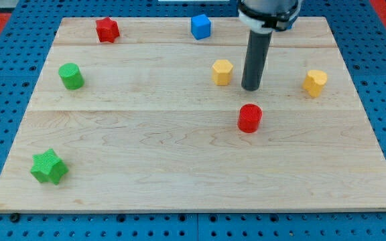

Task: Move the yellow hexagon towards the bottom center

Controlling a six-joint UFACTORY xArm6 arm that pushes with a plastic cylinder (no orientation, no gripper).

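Green star [49, 167], nearest the camera, low at the view's left, close to the front edge of the wooden board [193, 174]. Green cylinder [71, 75] at 12 o'clock from it, well apart, near the board's left edge. Red star [107, 29] at the far left rim; blue cube [200, 26] at the far rim, about centre.

Yellow hexagon [222, 71] sits in the upper middle of the board. My tip [250, 87] stands just beside it, at about 4 o'clock from the hexagon; the hexagon lies at 10 o'clock from the tip. A narrow gap shows, no contact. Rod upright; nothing to clench or release, and it carries nothing.

Red cylinder [250, 118] at 6 o'clock from the tip, near, apart. Second yellow block [315, 82], shape unclear, at 3 o'clock from the tip, well apart.
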